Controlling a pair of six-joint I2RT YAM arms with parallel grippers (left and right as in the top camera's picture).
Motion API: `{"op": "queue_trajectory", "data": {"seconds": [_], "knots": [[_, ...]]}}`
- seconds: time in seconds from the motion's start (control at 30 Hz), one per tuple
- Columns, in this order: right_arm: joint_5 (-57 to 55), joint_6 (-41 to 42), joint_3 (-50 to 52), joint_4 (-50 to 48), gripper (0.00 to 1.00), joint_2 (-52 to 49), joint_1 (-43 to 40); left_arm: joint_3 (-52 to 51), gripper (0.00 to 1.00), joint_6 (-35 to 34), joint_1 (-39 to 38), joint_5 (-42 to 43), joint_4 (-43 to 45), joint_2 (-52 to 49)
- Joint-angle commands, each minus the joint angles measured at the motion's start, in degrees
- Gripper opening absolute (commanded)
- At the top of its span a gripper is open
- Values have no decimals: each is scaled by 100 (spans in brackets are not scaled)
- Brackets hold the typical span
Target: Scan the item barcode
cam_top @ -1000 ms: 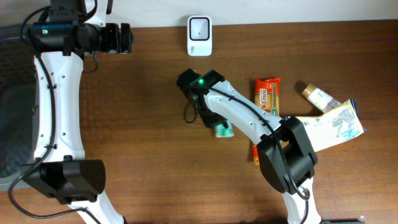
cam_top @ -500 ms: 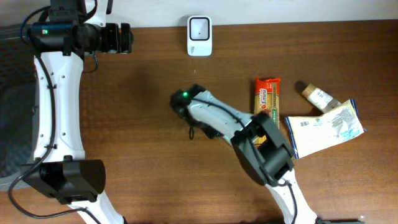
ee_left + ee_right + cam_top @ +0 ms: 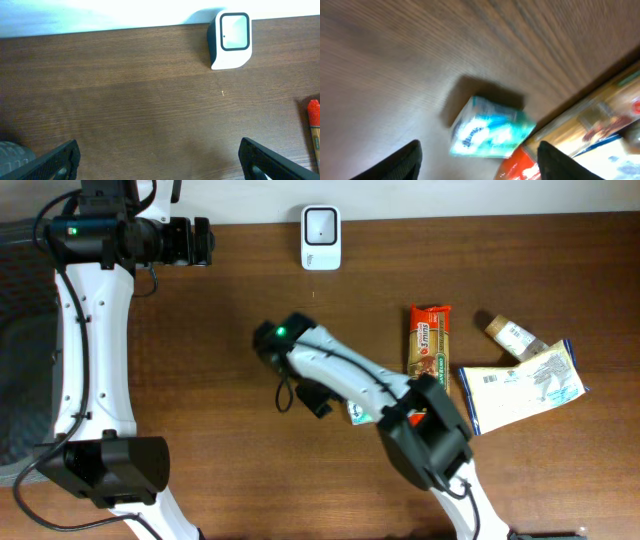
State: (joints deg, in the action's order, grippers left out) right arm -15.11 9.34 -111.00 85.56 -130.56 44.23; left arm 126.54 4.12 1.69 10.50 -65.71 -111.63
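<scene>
The little teal box (image 3: 490, 127) lies on the bench (image 3: 125, 100), at about six o'clock from the scanner (image 3: 320, 224). The right hand (image 3: 478, 161) hangs open near it, holding nothing. The left hand (image 3: 159, 150) is open too. The picture is blurry, but the box looks light and stiff, maybe card. Pinch its two long sides.

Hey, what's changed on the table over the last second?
The right gripper opened over the teal box, which now lies on the table between its fingers, touching neither. The right arm swung leftward, away from the spaghetti packet. Unchanged: the left gripper, open at the back, and the scanner, spaghetti packet, pouch and small bottle.
</scene>
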Motion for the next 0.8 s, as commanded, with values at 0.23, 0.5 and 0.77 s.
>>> {"op": "queue_trajectory", "data": {"seconds": [0.23,0.5,0.77], "knots": [[2398,-50,487,920,4,686,-1300,26,99,92,9,20,7,92],[2096,173,2015,278,4,684,-1325,26,99,92,9,20,9,92],[98,896,2269,-1777,4,678,-1340,26,99,92,9,20,7,92]]}}
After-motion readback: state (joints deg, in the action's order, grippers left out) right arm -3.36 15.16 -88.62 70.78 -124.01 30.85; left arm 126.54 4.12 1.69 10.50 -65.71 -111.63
